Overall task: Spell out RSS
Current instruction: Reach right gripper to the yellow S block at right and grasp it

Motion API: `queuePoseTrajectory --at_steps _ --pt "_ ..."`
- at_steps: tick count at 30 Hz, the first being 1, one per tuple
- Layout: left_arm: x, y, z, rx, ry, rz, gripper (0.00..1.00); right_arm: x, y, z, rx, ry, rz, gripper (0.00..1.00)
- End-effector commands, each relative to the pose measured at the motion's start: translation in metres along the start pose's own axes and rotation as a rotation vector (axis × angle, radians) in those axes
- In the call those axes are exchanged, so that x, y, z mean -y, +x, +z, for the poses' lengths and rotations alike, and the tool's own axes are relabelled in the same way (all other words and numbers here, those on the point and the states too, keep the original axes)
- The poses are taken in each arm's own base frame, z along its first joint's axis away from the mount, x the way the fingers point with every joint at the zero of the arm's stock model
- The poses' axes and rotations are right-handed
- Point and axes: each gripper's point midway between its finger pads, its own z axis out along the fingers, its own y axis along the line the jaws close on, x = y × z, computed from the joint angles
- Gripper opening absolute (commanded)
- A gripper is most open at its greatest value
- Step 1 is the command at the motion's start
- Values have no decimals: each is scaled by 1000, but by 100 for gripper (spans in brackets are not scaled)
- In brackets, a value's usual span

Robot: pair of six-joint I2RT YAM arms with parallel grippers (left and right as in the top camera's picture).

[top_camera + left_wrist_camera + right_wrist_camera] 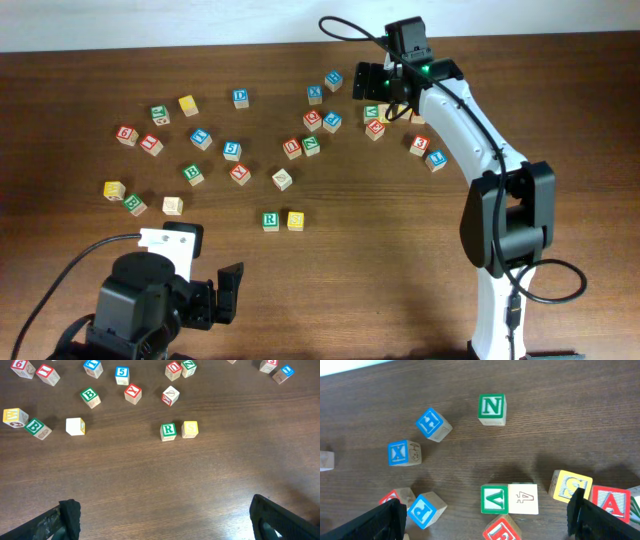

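Note:
The cube with a green R (269,220) stands on the table near the front, a small gap from a yellow cube (295,220) on its right. Both show in the left wrist view, the R cube (168,431) and the yellow cube (190,429). My left gripper (165,520) is open and empty, well in front of this pair, and shows at the bottom left overhead (222,296). My right gripper (383,95) hovers open over the far cluster. In the right wrist view a yellow S cube (570,485) lies just by the right finger of that gripper (487,520).
Between the right fingers lie a green V cube (494,499), a pale 4 cube (523,499), a red-lettered cube (502,530) and a blue P cube (422,510). A red A cube (611,502) touches the S cube. Several other cubes are scattered across the far half, including a green B cube (90,396).

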Motion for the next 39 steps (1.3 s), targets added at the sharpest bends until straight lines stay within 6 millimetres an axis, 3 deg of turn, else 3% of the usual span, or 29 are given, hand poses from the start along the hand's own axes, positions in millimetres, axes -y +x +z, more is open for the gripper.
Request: queuePoseTrajectory --at_steps 1,7,21,28,35,39 --pt "1 1 0 0 6 7 99 18 -3 9 -4 39 39 94" --pt "1 1 0 0 6 7 99 43 17 21 -94 80 64 94" --pt "1 1 0 0 6 7 99 34 42 38 -190 -1 52 95" --pt "1 1 0 0 6 7 99 45 46 45 -197 43 25 95" --pt "1 1 0 0 6 7 99 71 39 44 -171 125 22 95" --pt "1 1 0 0 6 7 99 73 33 45 -152 123 26 95"
